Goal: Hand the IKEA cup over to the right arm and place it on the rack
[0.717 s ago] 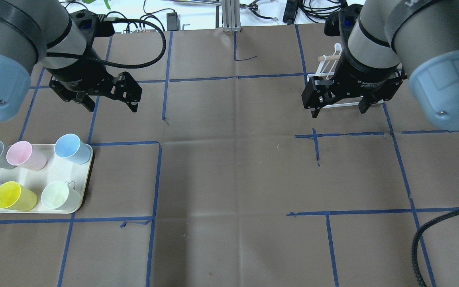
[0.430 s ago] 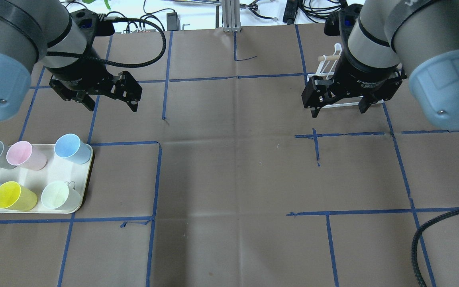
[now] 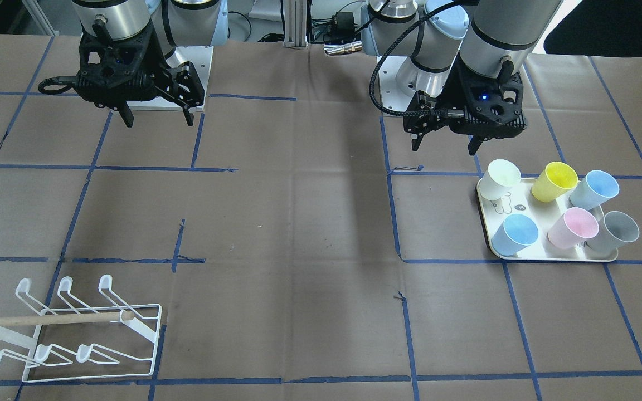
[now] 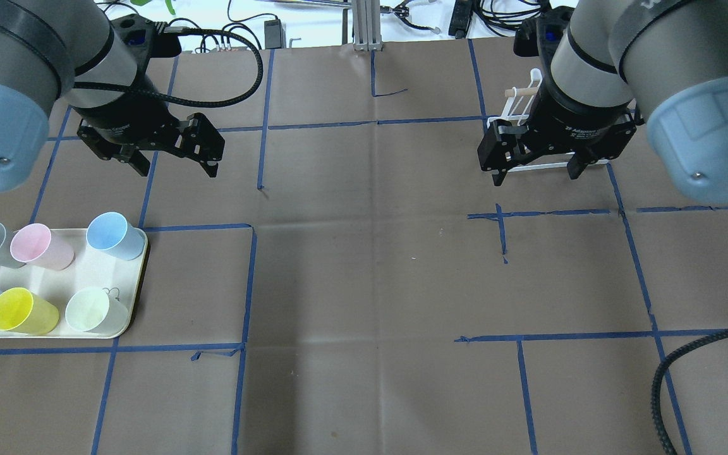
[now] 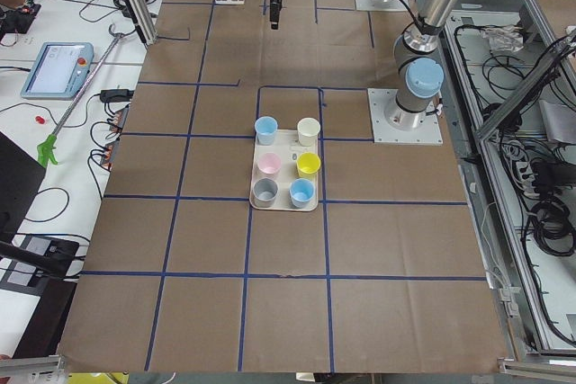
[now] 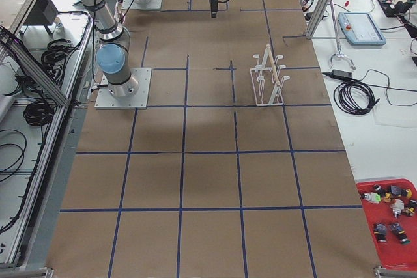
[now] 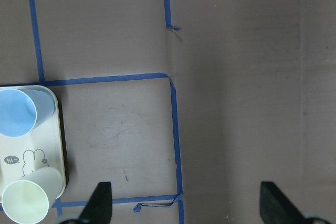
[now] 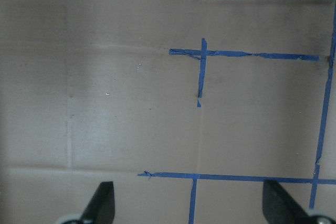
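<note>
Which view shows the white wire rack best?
Exterior front-facing: it shows the rack whole, fairly large and unobstructed. Overhead hides most of it behind the right gripper. Exterior right shows it whole but small, exterior left tiny and far, and the right wrist view only its base edge.

The wide middle of the brown paper-covered table (image 4: 370,265) is left free. Only flat blue tape lines are found there, so it can be crossed without hindrance. On the robot's left side, six pastel plastic cups (image 3: 574,228) are packed in two rows on a cream rectangular tray (image 4: 95,268). The gaps between them are narrow, but every cup is open from above. On the robot's right, near the far edge, a white wire rack with a wooden dowel (image 3: 76,318) is surrounded by bare table.
</note>
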Action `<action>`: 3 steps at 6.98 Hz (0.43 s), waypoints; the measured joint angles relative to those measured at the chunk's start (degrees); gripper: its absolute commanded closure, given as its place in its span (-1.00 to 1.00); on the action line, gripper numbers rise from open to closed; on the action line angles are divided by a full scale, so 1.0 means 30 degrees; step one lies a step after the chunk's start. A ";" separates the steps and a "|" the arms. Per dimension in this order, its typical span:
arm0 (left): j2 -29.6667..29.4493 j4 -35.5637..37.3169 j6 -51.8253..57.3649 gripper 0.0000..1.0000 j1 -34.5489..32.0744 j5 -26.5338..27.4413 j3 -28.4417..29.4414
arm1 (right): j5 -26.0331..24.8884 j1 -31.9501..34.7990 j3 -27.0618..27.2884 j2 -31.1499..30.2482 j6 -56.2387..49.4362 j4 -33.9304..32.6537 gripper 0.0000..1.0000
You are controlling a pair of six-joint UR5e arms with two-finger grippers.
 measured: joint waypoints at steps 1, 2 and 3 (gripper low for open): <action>-0.0010 0.0005 0.0000 -1.00 0.0000 -0.0034 0.0005 | 0.0007 -0.0001 0.0003 0.0015 -0.0005 -0.0002 -1.00; 0.0025 -0.0001 0.0000 -1.00 0.0000 -0.0042 -0.0039 | -0.0003 -0.0009 0.0013 0.0026 -0.0017 0.0002 -0.99; 0.0060 -0.0006 -0.0001 -1.00 0.0000 -0.0023 -0.0112 | -0.0020 -0.0022 0.0016 0.0033 -0.0024 0.0009 -0.99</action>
